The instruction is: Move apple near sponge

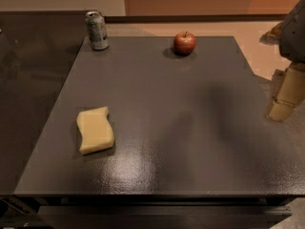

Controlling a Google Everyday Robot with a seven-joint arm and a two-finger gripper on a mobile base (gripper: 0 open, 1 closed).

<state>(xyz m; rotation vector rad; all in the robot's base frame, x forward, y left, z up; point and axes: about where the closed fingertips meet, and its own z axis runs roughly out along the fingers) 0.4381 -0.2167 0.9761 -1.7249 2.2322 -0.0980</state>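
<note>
A small red apple [184, 43] with a short stem stands near the far edge of the dark grey table [167, 118], right of centre. A flat pale yellow sponge [95, 130] with wavy edges lies on the left front part of the table, far from the apple. My gripper [285, 101] hangs at the right edge of the view, beyond the table's right side, well away from both; one cream finger [288, 93] shows, and the rest is cut off by the frame.
A silver drink can [97, 30] stands upright at the table's far left corner. The table's front edge runs along the bottom of the view. Tan floor lies beyond the far and right edges.
</note>
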